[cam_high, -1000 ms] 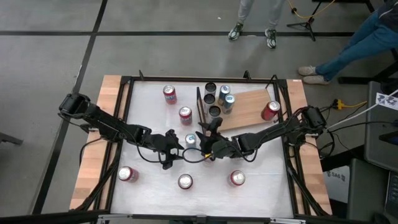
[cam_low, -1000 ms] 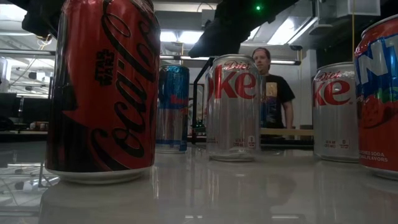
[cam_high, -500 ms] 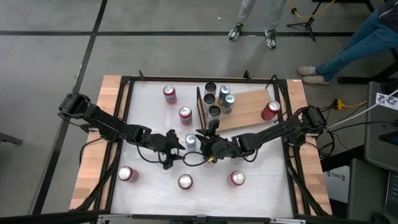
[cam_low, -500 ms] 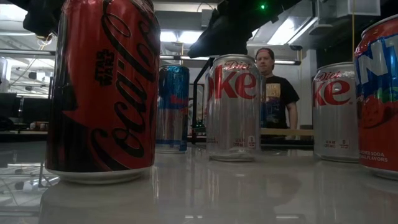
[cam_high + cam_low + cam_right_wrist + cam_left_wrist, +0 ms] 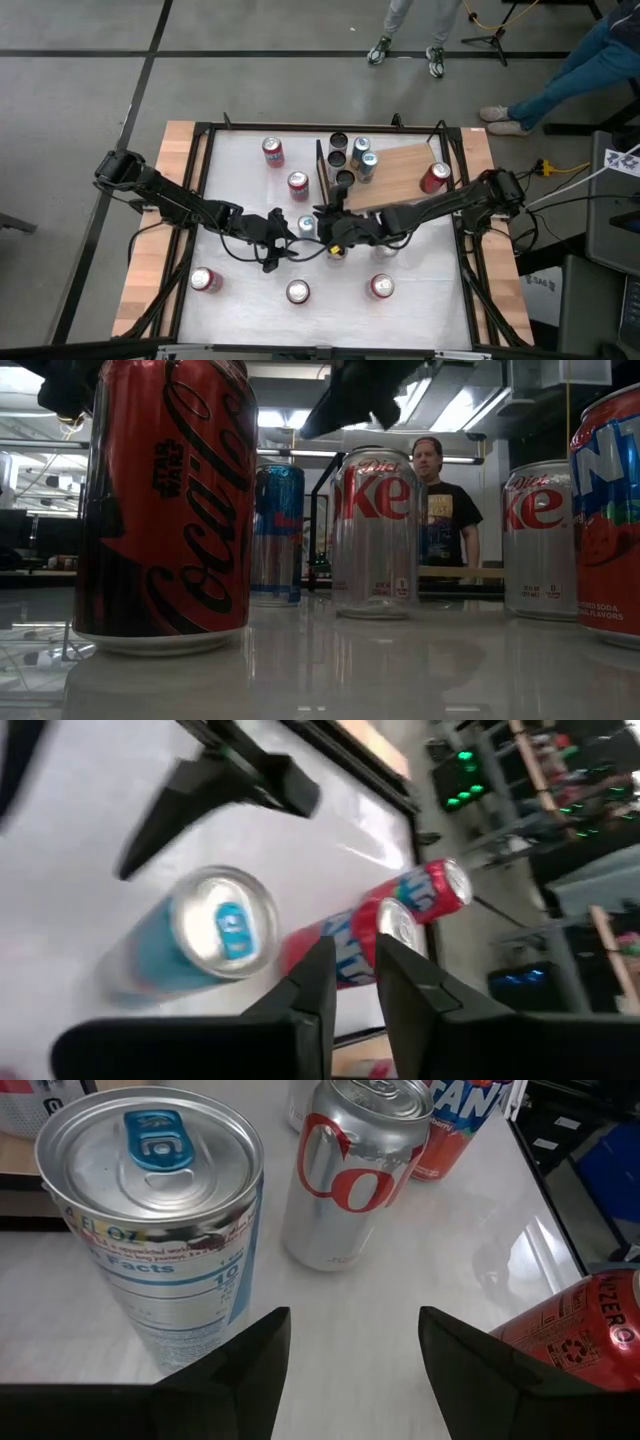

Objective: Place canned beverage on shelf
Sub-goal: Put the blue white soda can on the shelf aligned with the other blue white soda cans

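Shelf board flat, long axis angled, black frame end toward centre

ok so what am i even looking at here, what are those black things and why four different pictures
They are two robot arms at a white table, each ending in a two-fingered claw. One picture looks straight down, one sits at table height among the cans, and two come from cameras on the arms' wrists. The left claw is open and empty, just short of a slim blue-tabbed can. The right claw is nearly closed and holds nothing. Soda cans stand scattered about, and several already stand on the wooden shelf. A person stands behind the table.
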`<state>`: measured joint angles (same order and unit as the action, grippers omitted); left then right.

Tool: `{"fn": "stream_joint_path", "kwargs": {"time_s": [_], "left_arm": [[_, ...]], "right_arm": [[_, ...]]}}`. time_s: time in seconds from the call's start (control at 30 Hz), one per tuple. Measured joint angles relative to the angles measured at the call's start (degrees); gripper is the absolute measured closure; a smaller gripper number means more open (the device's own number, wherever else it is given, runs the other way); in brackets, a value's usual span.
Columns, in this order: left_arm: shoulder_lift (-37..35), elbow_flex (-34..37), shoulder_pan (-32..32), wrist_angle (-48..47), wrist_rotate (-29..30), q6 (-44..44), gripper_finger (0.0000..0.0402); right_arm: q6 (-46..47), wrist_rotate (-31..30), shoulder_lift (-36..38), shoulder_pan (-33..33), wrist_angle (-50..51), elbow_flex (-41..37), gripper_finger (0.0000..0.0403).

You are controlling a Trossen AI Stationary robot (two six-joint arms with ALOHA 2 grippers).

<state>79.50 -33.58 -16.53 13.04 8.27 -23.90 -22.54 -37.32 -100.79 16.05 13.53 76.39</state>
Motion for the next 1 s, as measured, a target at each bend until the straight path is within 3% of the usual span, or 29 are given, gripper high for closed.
{"fn": "stream_joint_path", "kwargs": {"time_s": [0.17,0.33,1.0], "left_arm": [[0.0,0.0,0.0,0.3,0.0,0.0,0.0189],[0.0,0.0,0.0,0.7,0.0,0.0,0.0189],[0.0,0.0,0.0,3.1,0.0,-0.2,0.0189]], "right_arm": [[3.2,6.3,0.0,-1.7,7.6,4.7,0.0348],[6.5,13.0,0.0,-4.9,8.2,4.8,0.035],[9.0,14.7,-3.3,-5.6,10.8,4.8,0.035]]}}
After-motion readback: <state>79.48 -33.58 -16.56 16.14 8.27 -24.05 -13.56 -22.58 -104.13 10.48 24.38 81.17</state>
